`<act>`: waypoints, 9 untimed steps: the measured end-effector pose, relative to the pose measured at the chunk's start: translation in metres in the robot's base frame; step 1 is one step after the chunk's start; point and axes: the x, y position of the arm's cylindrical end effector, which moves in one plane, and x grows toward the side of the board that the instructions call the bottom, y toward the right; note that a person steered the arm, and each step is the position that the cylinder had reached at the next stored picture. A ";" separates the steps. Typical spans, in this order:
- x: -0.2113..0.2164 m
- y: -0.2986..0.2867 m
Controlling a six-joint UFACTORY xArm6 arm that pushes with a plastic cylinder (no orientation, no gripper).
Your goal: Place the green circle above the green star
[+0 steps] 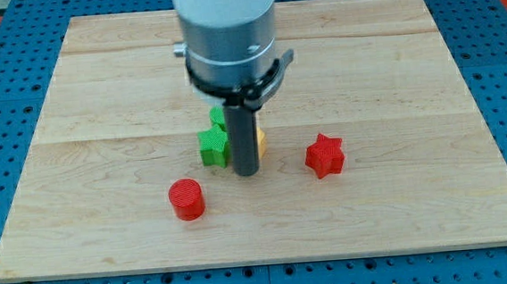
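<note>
The arm's grey housing (pixel 228 27) is cut off by the view's top and hides part of the wooden board (pixel 98 99) behind it; the dark rod (pixel 243 134) hangs from it and covers most of what lies directly behind; a green piece (pixel 217 116) peeks out just to the view's left of the rod and above the star, too hidden to tell its shape for sure, though it may be the green circle; a sliver of yellow block (pixel 261 142) shows at the rod's right edge, shape not readable.

The green star (pixel 214 148) is ribbed and bright green, its points blunt; it lies just to the view's left of the rod's lower end, touching it or very nearly so.

The arm has no claw, so there is nothing to open or close and nothing held; the tip (pixel 247 173) rests on the board, with the green star beside it on the view's left; the red cylinder (pixel 186 199) lies toward the view's bottom left of the tip, apart from it; the red star (pixel 325 155) lies to its right, well apart.
</note>
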 end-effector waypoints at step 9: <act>-0.063 -0.075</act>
